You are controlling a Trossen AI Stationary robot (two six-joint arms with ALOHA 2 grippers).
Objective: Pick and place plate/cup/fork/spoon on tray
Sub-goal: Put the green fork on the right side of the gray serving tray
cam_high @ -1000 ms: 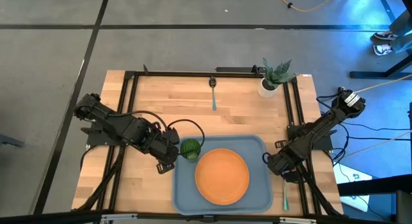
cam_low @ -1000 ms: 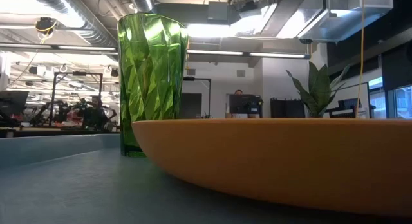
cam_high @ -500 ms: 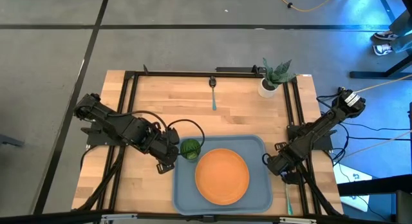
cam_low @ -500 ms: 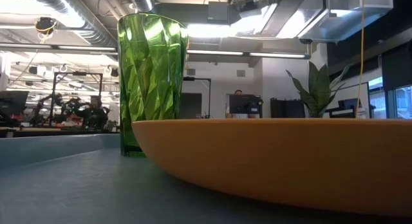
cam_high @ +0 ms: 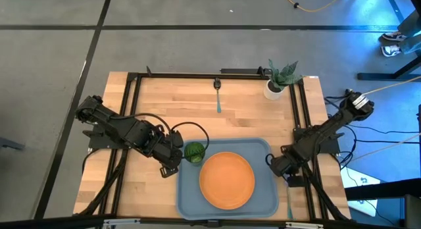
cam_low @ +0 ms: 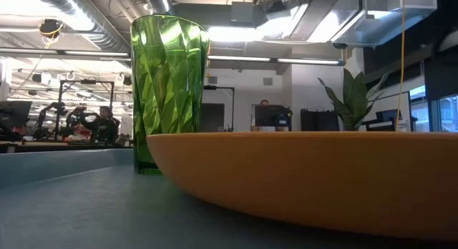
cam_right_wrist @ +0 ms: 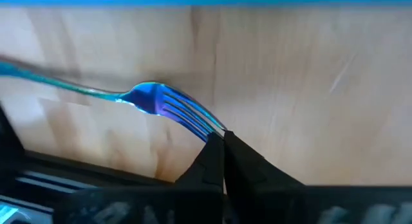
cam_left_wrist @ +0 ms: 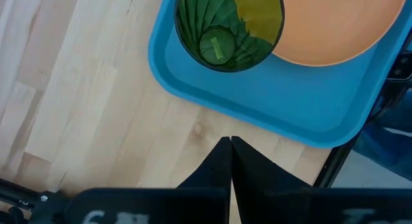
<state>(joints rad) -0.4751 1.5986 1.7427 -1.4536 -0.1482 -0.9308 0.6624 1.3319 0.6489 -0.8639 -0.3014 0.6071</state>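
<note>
Plate (cam_high: 227,179) and cup (cam_high: 194,152) are on the tray (cam_high: 186,204), cup in its far left corner. Right gripper (cam_right_wrist: 223,137), jaws pinching the fork (cam_right_wrist: 168,105) by its tines, sits at the tray's right edge; fork not on yet. Spoon (cam_high: 218,95) untouched near the worktop's far edge; left gripper (cam_left_wrist: 230,142), jaws pressed together, idles beside the cup.
</note>
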